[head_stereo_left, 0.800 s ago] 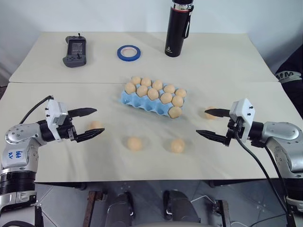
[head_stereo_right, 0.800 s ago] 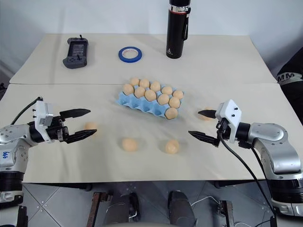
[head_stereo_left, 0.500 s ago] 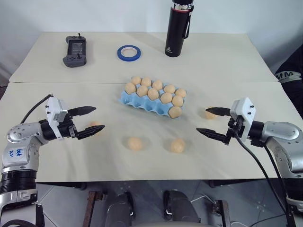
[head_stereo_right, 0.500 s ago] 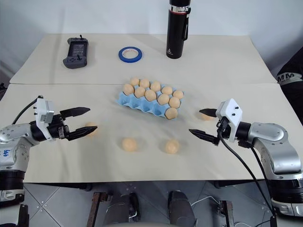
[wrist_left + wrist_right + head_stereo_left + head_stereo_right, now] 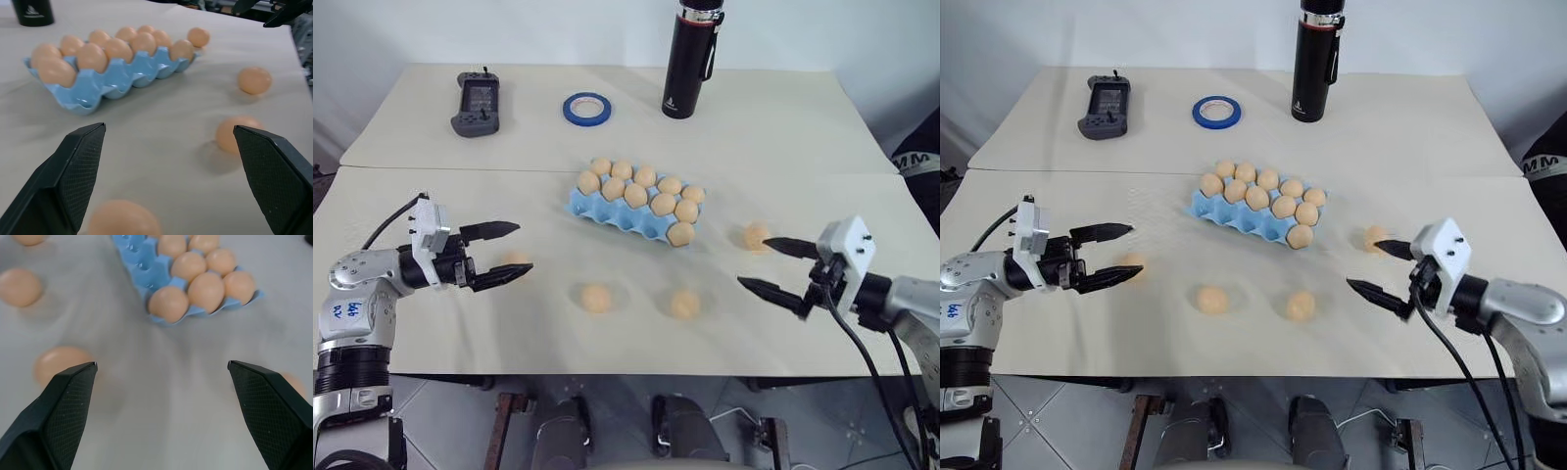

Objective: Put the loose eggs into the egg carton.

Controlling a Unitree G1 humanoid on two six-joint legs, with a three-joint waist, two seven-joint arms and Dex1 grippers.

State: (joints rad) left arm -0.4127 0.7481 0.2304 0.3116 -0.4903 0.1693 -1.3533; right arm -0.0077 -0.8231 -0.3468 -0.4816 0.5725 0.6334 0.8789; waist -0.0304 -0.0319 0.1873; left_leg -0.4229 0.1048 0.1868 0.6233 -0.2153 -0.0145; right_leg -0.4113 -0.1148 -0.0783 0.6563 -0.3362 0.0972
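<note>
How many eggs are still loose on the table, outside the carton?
4. One by the left gripper at, two in front of the egg carton at and, one near the right gripper at. None looks fully hidden.

An egg (image 5: 514, 260) at about nine o'clock from the egg carton (image 5: 607, 210) is partly hidden behind the lower finger of the left gripper (image 5: 507, 252). In the left wrist view that egg (image 5: 123, 218) is blurred and cut off by the picture's edge. In the right wrist view, an egg (image 5: 294, 382) is mostly hidden behind a fingertip (image 5: 266, 404), and the carton (image 5: 142, 264) is cut off. The bottle (image 5: 691, 59) loses its cap at the edge.
</note>
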